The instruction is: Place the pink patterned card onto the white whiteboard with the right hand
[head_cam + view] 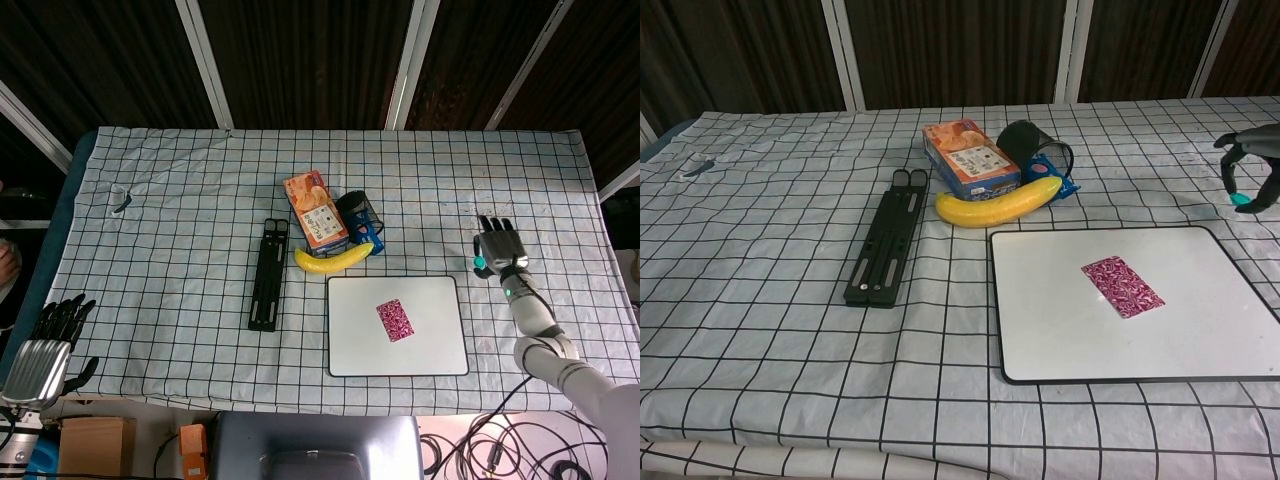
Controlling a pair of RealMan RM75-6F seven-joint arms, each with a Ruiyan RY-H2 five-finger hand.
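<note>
Pink patterned card [395,320] flat on white whiteboard [440,352]; right robot hand [499,249] holding a small teal object.

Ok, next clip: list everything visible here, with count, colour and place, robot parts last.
card: one, pink patterned, flat on the whiteboard.
whiteboard: one, white with dark rim, on the cloth, front right.
banana: one, yellow, just behind the whiteboard.
snack box: one, orange, behind the banana.
cup: one, black, lying beside the box.
blue packet: one, under the cup's edge; details unclear.
folded stand: one, black, left of the banana.
tablecloth: one, white with black grid.
right hand: one, grey, fingers spread, right of the whiteboard, holding a small teal object.
left hand: one, silver and black, off the table's front left corner.
</note>
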